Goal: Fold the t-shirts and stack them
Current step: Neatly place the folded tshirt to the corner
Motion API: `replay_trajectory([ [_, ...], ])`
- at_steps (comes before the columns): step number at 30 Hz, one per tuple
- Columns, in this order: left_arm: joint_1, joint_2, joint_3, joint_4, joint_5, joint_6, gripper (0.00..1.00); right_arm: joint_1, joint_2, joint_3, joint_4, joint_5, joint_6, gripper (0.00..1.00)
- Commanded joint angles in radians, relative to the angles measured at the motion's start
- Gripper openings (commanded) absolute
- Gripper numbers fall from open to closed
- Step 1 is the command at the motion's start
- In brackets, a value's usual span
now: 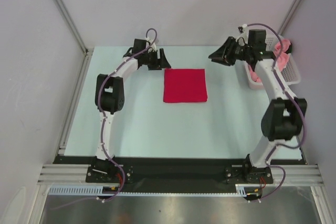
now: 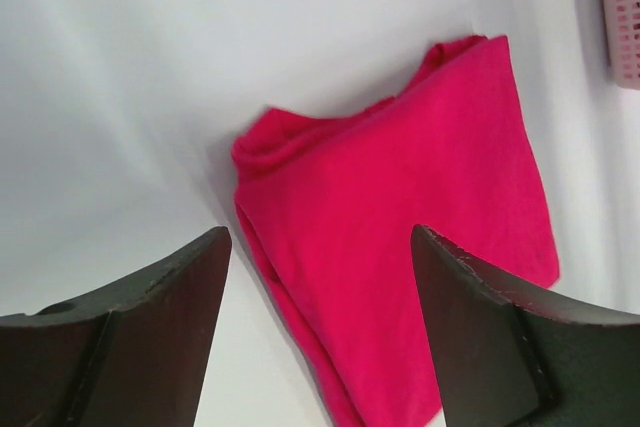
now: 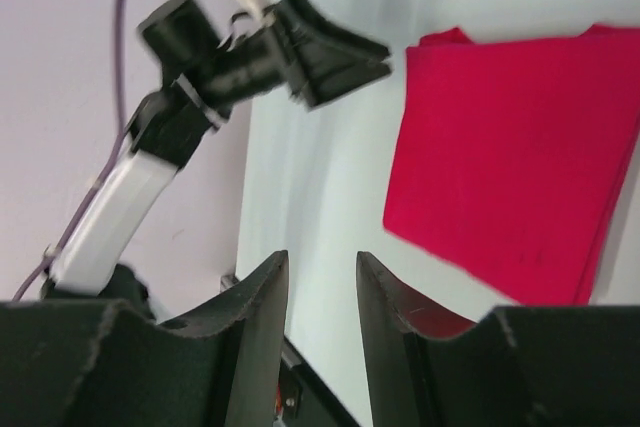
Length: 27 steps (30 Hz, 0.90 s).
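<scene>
The crimson red t-shirt (image 1: 185,85) lies folded into a flat square on the middle of the table, and it also shows in the left wrist view (image 2: 400,227) and the right wrist view (image 3: 510,157). The salmon pink t-shirt (image 1: 256,75) is bunched inside the white mesh basket (image 1: 294,75) at the right. My left gripper (image 1: 164,59) (image 2: 320,231) is wide open and empty, hovering just behind the red shirt's far left corner. My right gripper (image 1: 216,55) (image 3: 321,257) is empty with its jaws a narrow gap apart, above the table behind the shirt's far right corner.
The basket stands at the table's right edge, under my right arm; its corner shows in the left wrist view (image 2: 622,17). Grey walls enclose the table at the back and sides. My left gripper also shows in the right wrist view (image 3: 325,52).
</scene>
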<state>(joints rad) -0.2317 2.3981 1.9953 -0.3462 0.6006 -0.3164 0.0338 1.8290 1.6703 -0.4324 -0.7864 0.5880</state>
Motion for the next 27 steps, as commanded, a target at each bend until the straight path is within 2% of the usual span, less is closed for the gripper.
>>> replay_trajectory([
  [1, 0.022, 0.073, 0.112, -0.073, 0.022, 0.089, 0.79, -0.023, -0.144, -0.164, 0.032, -0.057, -0.010, 0.39],
  [5, 0.023, 0.131, 0.128, -0.039, 0.103, 0.065, 0.80, -0.026, -0.273, -0.288, -0.031, -0.056, -0.079, 0.38],
  [8, 0.020, 0.157, 0.128, -0.034, 0.085, 0.054, 0.80, -0.072, -0.341, -0.351, -0.040, -0.062, -0.077, 0.38],
  [15, 0.000, 0.187, 0.125, 0.001, 0.149, 0.004, 0.79, -0.075, -0.361, -0.370, -0.006, -0.083, -0.051, 0.37],
  [19, -0.032, 0.176, 0.100, -0.049, 0.075, -0.009, 0.78, -0.075, -0.364, -0.354, 0.011, -0.089, -0.042, 0.36],
  [21, -0.040, 0.188, 0.091, -0.054, 0.087, -0.036, 0.77, -0.077, -0.366, -0.353, 0.015, -0.093, -0.042, 0.36],
  [25, -0.057, 0.185, 0.056, -0.031, 0.076, -0.072, 0.73, -0.080, -0.376, -0.380, 0.027, -0.091, -0.040, 0.36],
  [27, -0.052, 0.184, 0.034, -0.001, 0.080, -0.101, 0.65, -0.081, -0.381, -0.388, 0.030, -0.091, -0.039, 0.35],
])
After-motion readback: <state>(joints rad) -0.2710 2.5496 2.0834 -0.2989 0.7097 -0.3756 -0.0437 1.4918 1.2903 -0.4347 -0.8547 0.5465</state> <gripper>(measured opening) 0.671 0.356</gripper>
